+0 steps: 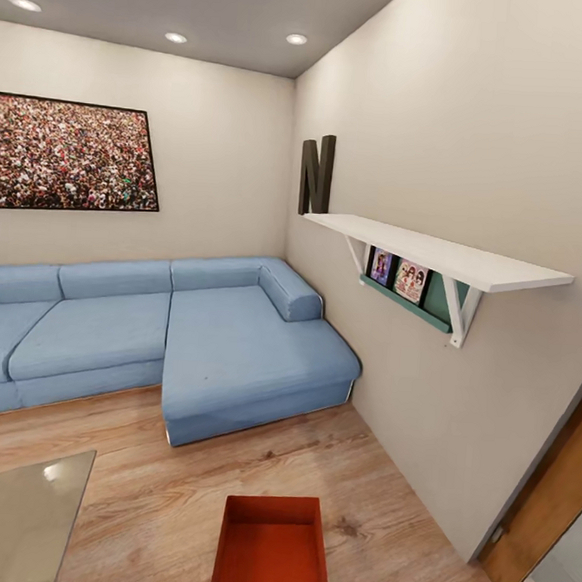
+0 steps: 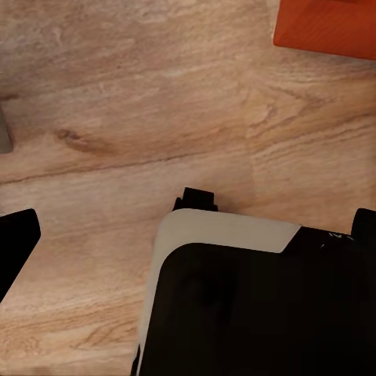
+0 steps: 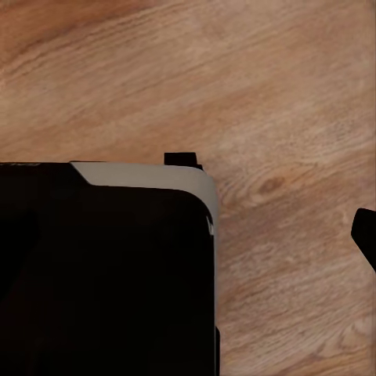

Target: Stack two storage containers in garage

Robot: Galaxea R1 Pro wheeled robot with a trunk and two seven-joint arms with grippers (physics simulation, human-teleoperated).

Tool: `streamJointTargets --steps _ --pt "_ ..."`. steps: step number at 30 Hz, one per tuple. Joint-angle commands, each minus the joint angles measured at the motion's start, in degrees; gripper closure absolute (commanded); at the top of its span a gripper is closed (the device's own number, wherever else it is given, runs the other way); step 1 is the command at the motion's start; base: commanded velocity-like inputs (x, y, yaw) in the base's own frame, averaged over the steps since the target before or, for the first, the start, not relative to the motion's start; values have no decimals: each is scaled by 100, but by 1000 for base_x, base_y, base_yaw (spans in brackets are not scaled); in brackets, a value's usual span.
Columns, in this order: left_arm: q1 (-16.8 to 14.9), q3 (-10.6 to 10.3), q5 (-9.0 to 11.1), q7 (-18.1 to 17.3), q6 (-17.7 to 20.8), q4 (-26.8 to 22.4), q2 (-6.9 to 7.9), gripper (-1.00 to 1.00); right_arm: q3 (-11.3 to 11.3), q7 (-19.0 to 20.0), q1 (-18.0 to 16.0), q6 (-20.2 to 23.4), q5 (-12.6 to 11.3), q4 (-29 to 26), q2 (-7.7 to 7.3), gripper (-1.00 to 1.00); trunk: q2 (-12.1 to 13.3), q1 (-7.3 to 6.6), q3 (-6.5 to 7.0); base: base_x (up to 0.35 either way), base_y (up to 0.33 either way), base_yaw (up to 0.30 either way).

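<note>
Red-orange storage container (image 1: pixel 273 550) cut off at the frame edge, before blue sofa (image 1: pixel 192 336); gripper states untellable.

Not much of the robot's own body to go on here. In the left wrist view there's a big black base block (image 2: pixel 258 313) with rounded corners and a pale grey-white rim along its edge, plus a small black tab poking out at 12 o'clock. The right wrist view has the same black block (image 3: pixel 102 274) with a matching pale rim and little tab.
</note>
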Motion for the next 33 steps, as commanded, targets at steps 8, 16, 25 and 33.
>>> streamJointTargets --steps 8,16,25,33 --pt "-4 -49 46 12 -16 4 0 -100 24 -12 -7 -32 -29 16 -4 -100 -5 1 -7 0 0 33" --pt "-4 -44 46 20 -16 4 2 -100 24 -1 -7 -32 -29 16 -10 -100 -5 1 -55 0 0 0" --pt "-4 -49 46 21 -16 4 -6 -100 33 8 -7 -32 -29 16 -11 -100 -5 1 -136 0 0 0" --pt "-4 -49 46 21 -16 4 -6 -100 33 26 -7 -32 -29 16 -17 -100 -5 1 -209 0 0 0"
